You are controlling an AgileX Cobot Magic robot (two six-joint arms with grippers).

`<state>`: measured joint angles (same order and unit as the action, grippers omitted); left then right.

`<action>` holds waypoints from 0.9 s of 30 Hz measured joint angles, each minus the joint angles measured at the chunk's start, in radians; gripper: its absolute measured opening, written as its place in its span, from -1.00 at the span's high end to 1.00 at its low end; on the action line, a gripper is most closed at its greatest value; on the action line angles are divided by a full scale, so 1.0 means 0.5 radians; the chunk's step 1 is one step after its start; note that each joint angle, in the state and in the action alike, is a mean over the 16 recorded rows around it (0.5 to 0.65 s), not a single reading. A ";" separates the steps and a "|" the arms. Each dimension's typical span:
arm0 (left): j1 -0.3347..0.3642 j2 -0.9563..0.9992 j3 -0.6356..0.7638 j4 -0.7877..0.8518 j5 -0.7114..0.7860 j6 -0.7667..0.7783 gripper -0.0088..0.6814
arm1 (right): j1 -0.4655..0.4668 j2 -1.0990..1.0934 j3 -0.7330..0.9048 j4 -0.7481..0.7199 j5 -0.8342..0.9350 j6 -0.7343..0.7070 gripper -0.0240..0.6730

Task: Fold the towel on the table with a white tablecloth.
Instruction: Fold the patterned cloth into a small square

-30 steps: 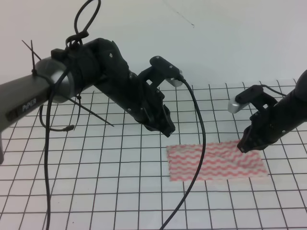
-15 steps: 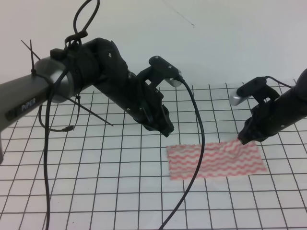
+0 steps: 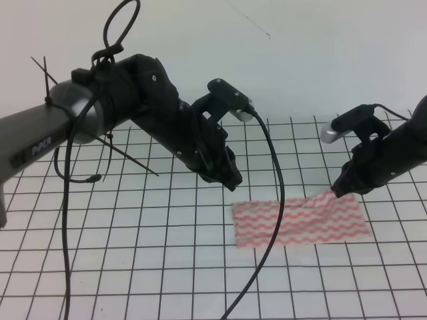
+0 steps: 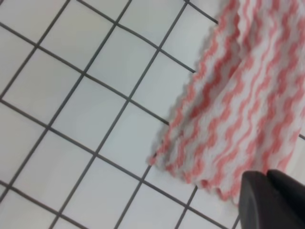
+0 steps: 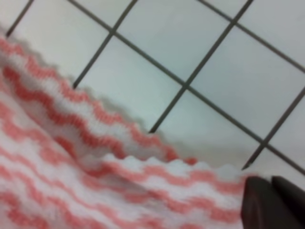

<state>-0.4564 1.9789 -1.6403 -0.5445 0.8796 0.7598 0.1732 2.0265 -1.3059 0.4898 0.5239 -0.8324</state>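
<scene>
We see the towel (image 3: 300,223) lying on the gridded white tablecloth (image 3: 133,253) that covers the bench, right of centre in the high view, with its long axis running left to right along the grid rows. It lies mostly flat, but its far right corner is drawn up off the cloth into a small peak.

That peak meets the tip of our right gripper (image 3: 337,191), which comes down from the right and sits directly over the towel's far edge. In the right wrist view the wavy hem bunches up just beside the dark fingertip (image 5: 267,202), so we judge this gripper to be clenched on the towel's corner, though the pinch itself is partly out of frame.

Our left gripper (image 3: 230,179) hangs just beyond the towel's far left corner, above it and not touching. Its wrist view shows the near end of the towel below and a dark finger (image 4: 271,200) at the frame's edge; we cannot tell whether its jaws are parted or closed.

Each arm, then, stands nearest one far corner. We judge that folding across the long axis would mean carrying the far edge toward us, and the left corner is not yet held.
</scene>
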 joint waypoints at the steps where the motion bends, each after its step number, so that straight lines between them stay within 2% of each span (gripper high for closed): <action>1: 0.000 0.000 0.000 0.000 0.000 0.000 0.97 | 0.000 0.000 0.000 -0.001 -0.004 0.003 0.93; 9: 0.000 -0.002 0.000 0.000 0.005 -0.002 0.97 | 0.000 0.000 0.000 -0.017 -0.023 0.022 0.87; 22: 0.001 -0.063 0.000 0.049 -0.015 -0.039 0.97 | 0.002 -0.059 -0.003 -0.147 -0.034 0.001 0.21; 27: 0.001 -0.095 0.000 0.088 -0.114 -0.131 0.97 | 0.032 -0.107 -0.032 -0.147 -0.021 -0.121 0.08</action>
<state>-0.4559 1.9313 -1.6403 -0.5005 0.8225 0.6945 0.1891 1.9732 -1.3217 0.4165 0.5135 -0.8930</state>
